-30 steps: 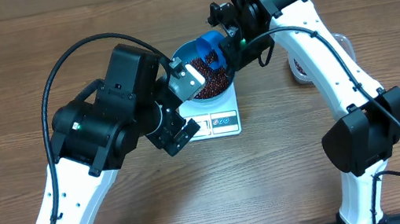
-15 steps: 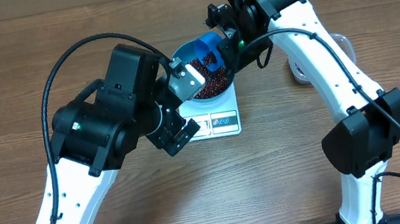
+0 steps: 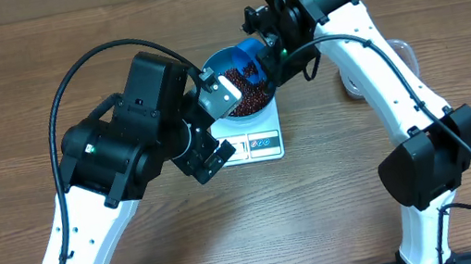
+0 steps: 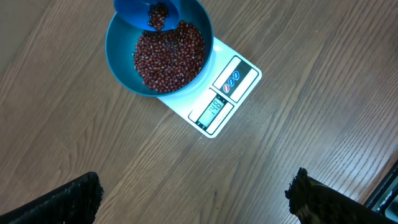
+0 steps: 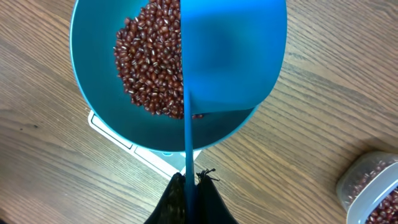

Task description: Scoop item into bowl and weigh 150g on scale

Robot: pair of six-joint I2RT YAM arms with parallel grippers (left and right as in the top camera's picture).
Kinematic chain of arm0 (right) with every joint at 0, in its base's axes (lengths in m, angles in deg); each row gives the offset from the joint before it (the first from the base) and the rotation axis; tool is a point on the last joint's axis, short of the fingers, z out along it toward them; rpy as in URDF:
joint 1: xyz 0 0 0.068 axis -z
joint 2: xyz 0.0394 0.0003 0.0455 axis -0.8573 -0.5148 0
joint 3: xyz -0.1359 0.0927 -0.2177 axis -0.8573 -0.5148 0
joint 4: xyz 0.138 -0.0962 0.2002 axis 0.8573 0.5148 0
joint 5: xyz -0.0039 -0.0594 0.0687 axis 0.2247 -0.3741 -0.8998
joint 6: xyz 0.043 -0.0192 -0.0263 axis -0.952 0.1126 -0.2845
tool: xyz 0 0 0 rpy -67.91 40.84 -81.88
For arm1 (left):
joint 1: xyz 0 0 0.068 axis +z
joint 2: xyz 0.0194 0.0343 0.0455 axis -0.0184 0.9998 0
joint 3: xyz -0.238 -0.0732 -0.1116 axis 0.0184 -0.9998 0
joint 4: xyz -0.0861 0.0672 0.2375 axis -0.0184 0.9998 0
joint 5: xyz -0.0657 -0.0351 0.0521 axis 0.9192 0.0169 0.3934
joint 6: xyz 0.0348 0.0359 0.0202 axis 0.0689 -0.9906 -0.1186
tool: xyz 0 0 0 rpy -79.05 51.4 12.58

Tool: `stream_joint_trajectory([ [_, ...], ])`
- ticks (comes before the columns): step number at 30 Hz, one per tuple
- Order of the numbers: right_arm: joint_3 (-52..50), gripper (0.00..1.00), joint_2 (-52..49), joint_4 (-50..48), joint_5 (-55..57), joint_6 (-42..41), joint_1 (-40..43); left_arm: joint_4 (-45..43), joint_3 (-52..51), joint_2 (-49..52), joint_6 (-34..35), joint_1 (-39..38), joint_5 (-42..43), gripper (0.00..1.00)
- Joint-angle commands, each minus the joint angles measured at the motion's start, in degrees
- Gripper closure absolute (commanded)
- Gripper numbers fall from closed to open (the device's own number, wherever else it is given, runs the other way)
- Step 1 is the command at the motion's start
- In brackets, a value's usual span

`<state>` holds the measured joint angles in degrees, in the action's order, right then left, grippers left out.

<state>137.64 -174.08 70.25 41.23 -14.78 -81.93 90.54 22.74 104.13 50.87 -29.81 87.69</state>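
The blue bowl (image 3: 218,63) stands on the white scale (image 3: 261,144) and holds a heap of red-brown beans (image 3: 250,102). My right gripper (image 3: 271,47) is shut on the thin handle of a small blue scoop (image 3: 249,55), which is tipped over the bowl's far side. In the left wrist view beans (image 4: 158,15) slide out of the scoop (image 4: 134,12) into the bowl (image 4: 121,56); the scale (image 4: 245,68) shows lit digits. The right wrist view shows the scoop (image 5: 233,56), bowl (image 5: 93,81), beans (image 5: 152,62) and right gripper (image 5: 191,183). My left gripper (image 4: 194,186) hangs open above the table, holding nothing.
A clear plastic tub (image 5: 373,186) with more beans stands to the right of the scale, partly hidden behind the right arm in the overhead view (image 3: 354,80). The left arm reaches over the scale's left side. Bare wooden table (image 4: 311,124) surrounds the scale.
The right gripper has turned the scoop further over the bowl, so its beans tip out. The left arm has not moved.
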Motion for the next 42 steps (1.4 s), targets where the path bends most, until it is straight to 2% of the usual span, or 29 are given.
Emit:
stream_joint_trajectory([
  [1, 2.3, 0.96, 2.7, -0.4, -0.3, 0.1, -0.3, 0.0, 1.1, -0.4, 0.0, 0.2, -0.2, 0.01],
  [39, 2.3, 0.96, 2.7, -0.3, 2.1, 0.1, -2.7, 0.0, 1.1, -0.4, 0.0, 0.2, -0.2, 0.00],
  [42, 2.3, 0.96, 2.7, -0.3, 5.0, 0.1, -3.0, 0.0, 1.1, -0.4, 0.0, 0.2, -0.2, 0.00],
])
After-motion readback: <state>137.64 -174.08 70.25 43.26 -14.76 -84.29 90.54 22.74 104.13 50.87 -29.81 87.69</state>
